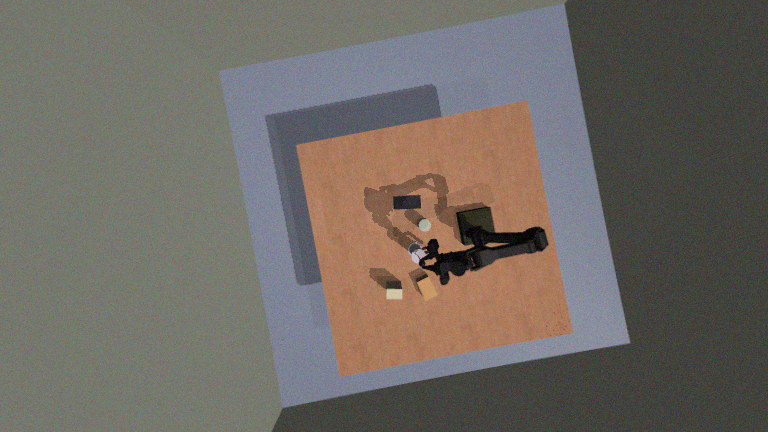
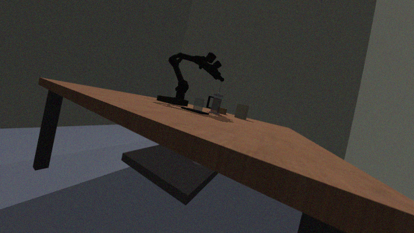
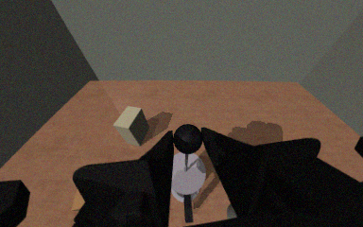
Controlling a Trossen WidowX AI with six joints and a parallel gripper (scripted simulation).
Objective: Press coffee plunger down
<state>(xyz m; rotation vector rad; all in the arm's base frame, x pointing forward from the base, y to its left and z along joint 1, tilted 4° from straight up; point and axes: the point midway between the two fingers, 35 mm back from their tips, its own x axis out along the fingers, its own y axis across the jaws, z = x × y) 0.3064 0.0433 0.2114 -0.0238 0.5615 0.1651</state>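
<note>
Our gripper clenched on plunger knob, rod up. Next we push straight down, press unmoved on table.

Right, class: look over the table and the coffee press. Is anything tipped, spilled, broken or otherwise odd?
Nothing stands out. The coffee press stands upright, its plunger rod still raised, and the gripper is shut on the black knob. The pale block sits flat on the table. No spill shows.

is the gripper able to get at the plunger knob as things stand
Yes, it seems so: the gripper is already shut on the black plunger knob, one of the fingers on each side, nothing between.
</note>
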